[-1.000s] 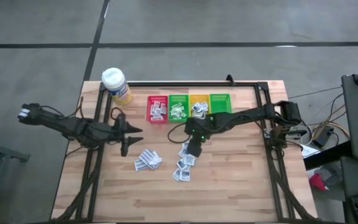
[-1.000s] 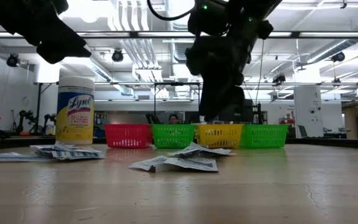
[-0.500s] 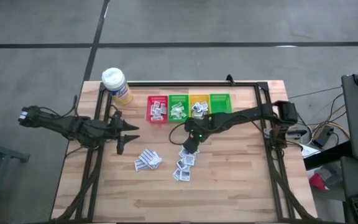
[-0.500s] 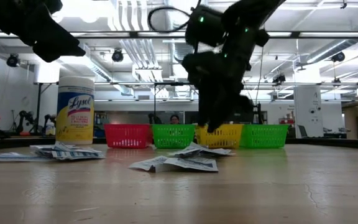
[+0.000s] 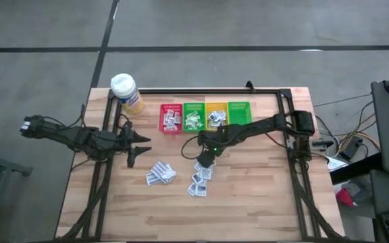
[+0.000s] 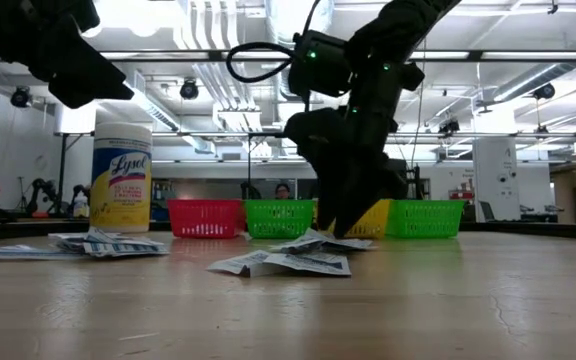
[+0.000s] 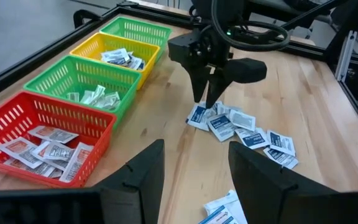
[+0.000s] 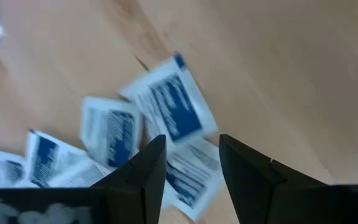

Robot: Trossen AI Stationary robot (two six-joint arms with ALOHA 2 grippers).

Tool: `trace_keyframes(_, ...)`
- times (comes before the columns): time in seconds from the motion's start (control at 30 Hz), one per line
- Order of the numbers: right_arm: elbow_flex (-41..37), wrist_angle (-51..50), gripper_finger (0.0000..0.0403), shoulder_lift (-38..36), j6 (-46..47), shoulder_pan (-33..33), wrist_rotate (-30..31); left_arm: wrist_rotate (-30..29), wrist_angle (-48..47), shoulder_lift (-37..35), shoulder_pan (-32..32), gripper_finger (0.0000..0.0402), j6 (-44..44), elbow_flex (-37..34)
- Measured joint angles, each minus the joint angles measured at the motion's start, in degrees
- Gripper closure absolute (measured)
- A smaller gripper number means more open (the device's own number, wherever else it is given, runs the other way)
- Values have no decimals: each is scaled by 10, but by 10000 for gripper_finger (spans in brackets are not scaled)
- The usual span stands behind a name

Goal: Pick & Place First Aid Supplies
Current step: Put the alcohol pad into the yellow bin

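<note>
Wooden planks made up the table (image 5: 248, 196), which stood on a grey floor inside a black frame. Near the far left corner stood a white-capped yellow Lysol wipes canister (image 5: 126, 92). Beside the left edge the left gripper (image 5: 140, 144) hung above the wood with its fingers spread and nothing between them. A small heap of white sachets (image 5: 161, 173) lay just in front of it, toward the middle of the table. Along the far edge ran four bins touching side by side: a red bin (image 5: 171, 118), a green bin (image 5: 194, 117), a yellow bin (image 5: 215, 113) and a second green bin (image 5: 239, 112), the first three holding sachets. In front of them, the right gripper (image 5: 204, 160) pointed down over the far end of a scattered trail of blue-printed sachets (image 5: 200, 179), its fingers apart and gripping nothing. Whether the tips touched the topmost sachet (image 8: 169, 107) could not be told.
</note>
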Motion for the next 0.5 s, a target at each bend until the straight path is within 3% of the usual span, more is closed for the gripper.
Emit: trace_keyframes(0.5, 39, -10, 257, 21, -8, -11, -12, 0, 2, 0, 0, 229, -1, 0)
